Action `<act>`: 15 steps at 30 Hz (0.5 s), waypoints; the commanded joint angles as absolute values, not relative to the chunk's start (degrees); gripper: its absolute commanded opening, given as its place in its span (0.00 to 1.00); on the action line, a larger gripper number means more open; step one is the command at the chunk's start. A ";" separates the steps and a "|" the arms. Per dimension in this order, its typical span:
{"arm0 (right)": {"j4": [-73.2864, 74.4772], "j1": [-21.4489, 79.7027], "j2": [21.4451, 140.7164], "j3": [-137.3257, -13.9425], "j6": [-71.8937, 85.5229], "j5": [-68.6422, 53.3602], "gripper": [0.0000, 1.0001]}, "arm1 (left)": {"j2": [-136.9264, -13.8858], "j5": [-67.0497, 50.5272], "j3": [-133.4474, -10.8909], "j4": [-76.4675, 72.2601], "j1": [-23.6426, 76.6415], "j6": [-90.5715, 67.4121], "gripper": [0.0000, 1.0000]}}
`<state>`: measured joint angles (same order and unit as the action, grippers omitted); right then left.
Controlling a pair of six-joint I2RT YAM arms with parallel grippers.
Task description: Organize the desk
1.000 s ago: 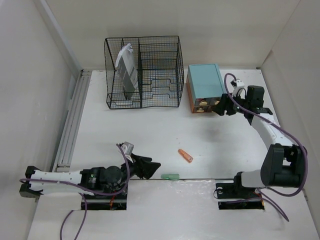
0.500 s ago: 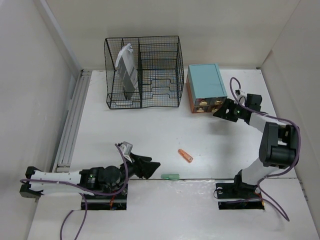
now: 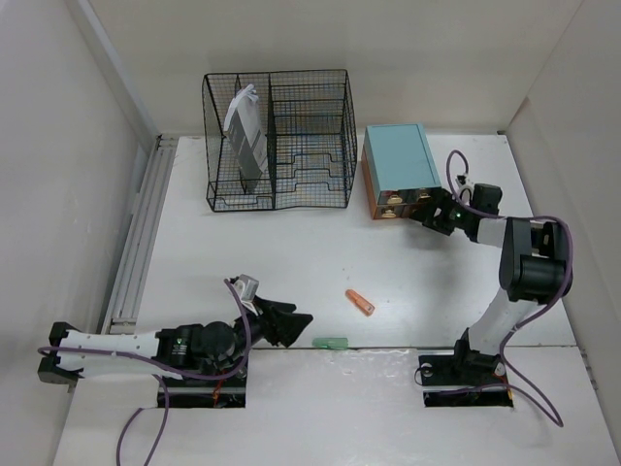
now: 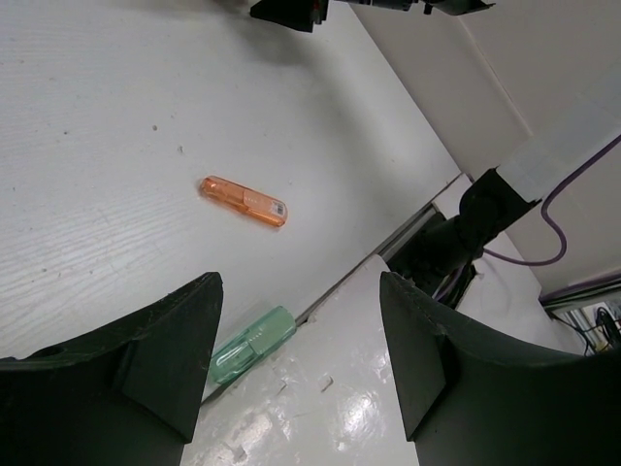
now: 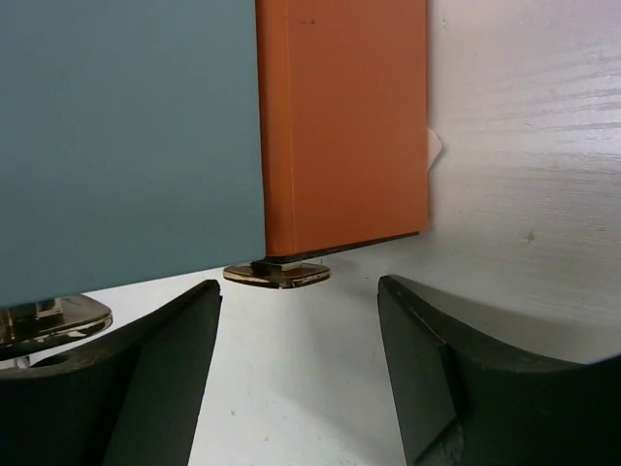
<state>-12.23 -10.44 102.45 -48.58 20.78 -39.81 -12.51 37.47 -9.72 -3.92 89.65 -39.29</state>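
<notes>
The white desk (image 3: 291, 252) holds an orange pen-like piece (image 3: 361, 303) and a green one (image 3: 330, 343) at its near edge. Both show in the left wrist view, the orange piece (image 4: 243, 200) ahead and the green piece (image 4: 250, 346) by the left finger. My left gripper (image 3: 294, 328) is open and empty, well above the near edge, just left of the green piece. My right gripper (image 3: 425, 211) is open and empty at the front right corner of the teal-topped drawer box (image 3: 398, 160). In the right wrist view a brass drawer handle (image 5: 277, 275) sits just ahead of the open fingers.
A black wire rack (image 3: 277, 136) with a grey-white folded item (image 3: 245, 131) stands at the back left. White walls border the desk on the left, right and back. The right arm's base (image 3: 466, 374) stands on the near ledge.
My right arm has folded down and its gripper has moved closer to the front of the drawer box. The left arm, orange piece and green piece have not moved.
</notes>
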 commanded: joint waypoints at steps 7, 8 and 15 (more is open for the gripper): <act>-29.79 -10.55 102.22 -45.70 31.45 -39.64 0.70 | -13.80 38.84 -9.05 -7.56 89.91 -37.79 0.62; -30.75 -10.55 101.61 -44.14 32.07 -39.03 0.70 | -13.80 38.85 -9.05 -8.08 89.91 -37.79 0.62; -33.31 -10.55 100.02 -41.84 34.53 -35.86 0.65 | -13.80 38.85 -9.58 -8.09 89.91 -37.27 0.62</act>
